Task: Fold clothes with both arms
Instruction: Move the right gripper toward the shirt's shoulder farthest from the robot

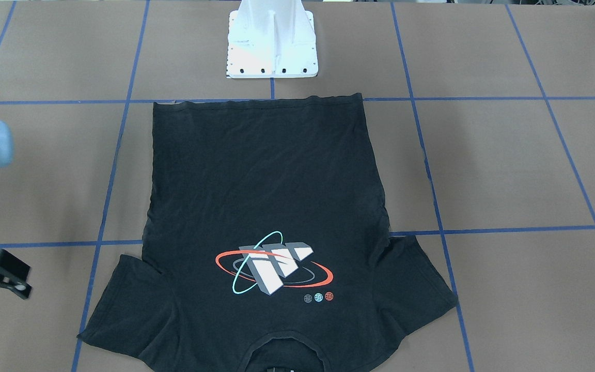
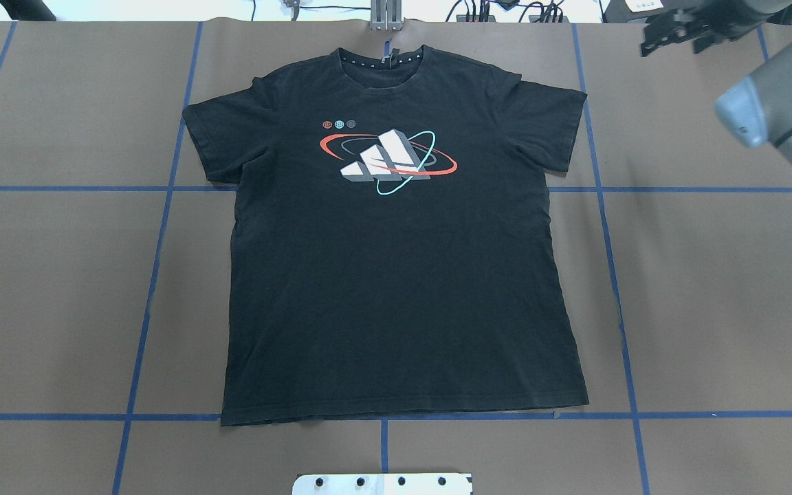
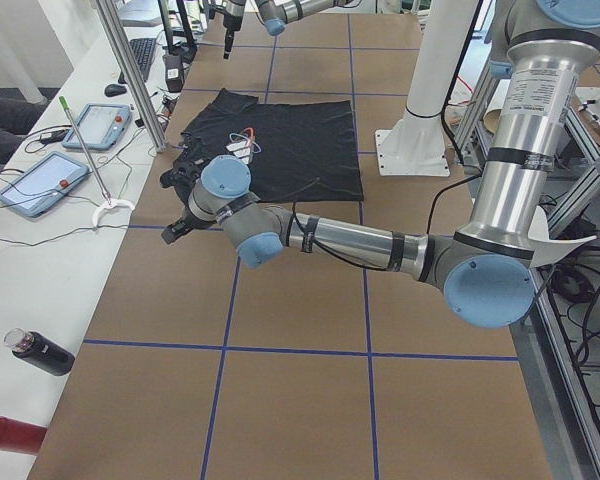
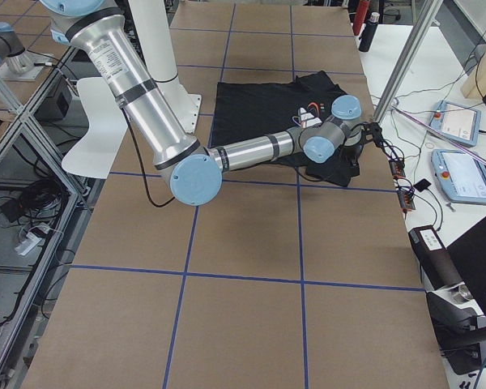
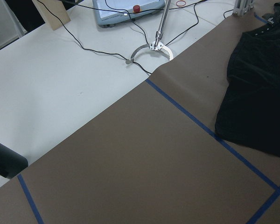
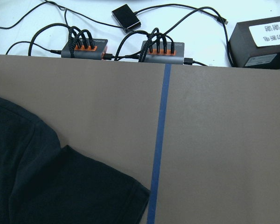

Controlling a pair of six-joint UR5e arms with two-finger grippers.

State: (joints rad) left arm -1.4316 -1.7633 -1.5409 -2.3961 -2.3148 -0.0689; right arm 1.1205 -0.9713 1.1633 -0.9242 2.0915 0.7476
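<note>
The black T-shirt (image 2: 396,275) lies flat, print up, in the middle of the table (image 2: 712,275) with its collar (image 2: 382,60) at the far edge. It looks soft, light and prone to sag, so I'd pinch each sleeve (image 2: 207,137) at its outer hem, and both the left gripper (image 3: 170,235) and right gripper (image 2: 652,40) stand parted.

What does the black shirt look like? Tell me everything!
The black T-shirt lies flat and face up on the brown table, unfolded, both short sleeves spread out. It looks like soft cloth, faintly wrinkled. Its chest bears a grey-white block picture ringed in red and cyan, three small dots beside it. The neck points away from the robot's base. Only the table touches it.
</note>
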